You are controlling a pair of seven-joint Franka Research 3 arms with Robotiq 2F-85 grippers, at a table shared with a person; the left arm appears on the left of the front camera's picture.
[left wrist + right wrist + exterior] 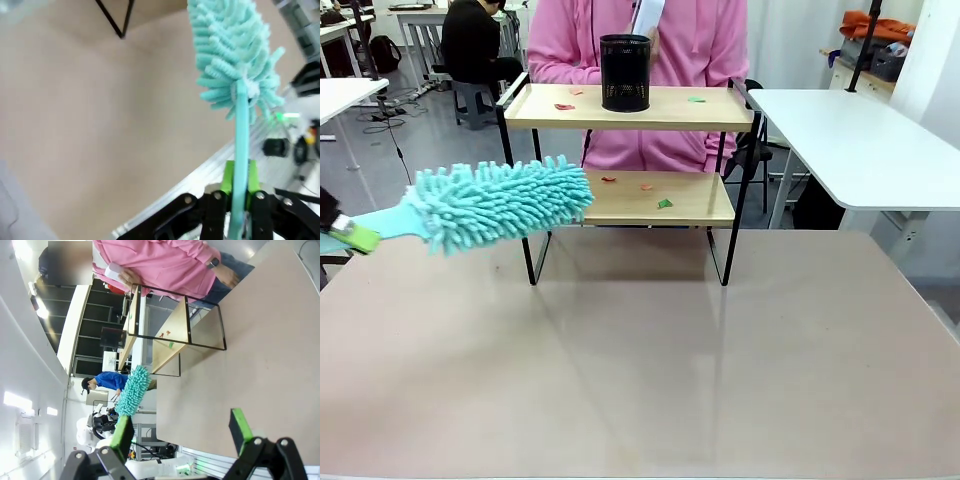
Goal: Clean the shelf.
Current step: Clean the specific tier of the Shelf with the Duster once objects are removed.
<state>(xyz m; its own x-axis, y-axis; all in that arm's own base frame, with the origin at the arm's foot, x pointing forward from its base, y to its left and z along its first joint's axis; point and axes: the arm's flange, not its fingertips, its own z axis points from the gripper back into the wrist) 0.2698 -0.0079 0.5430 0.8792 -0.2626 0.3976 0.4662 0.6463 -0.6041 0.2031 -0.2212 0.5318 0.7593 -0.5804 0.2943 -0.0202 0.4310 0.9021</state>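
— Beige tabletop (640, 380) up front, and the shelf (700, 205) stands at its far edge, right before a person in pink (670, 40) who is cropped at the top of the frame.
— What are you holding?
— My left gripper (240, 175) is clamped on the handle of the teal duster (505, 205), with the green pads (227, 175) pressed to either side. From the front, that gripper is cut off at the picture's left edge.
— Is the duster on the shelf?
— Hard to call. Its fluffy head overlaps the left end of the lower board, and I can't tell whether the fibres touch it. My left wrist camera looks along the handle to the head, with one black shelf leg beyond.
— And your right?
— My right gripper (182, 427) is spread wide with nothing in it. Its camera sees the shelf sideways and a watch on the person's wrist.
— Anything small?
— A black mesh cup (625, 72) is on the top board. Red and green paper scraps (664, 203) lie on both boards, too tiny to read.
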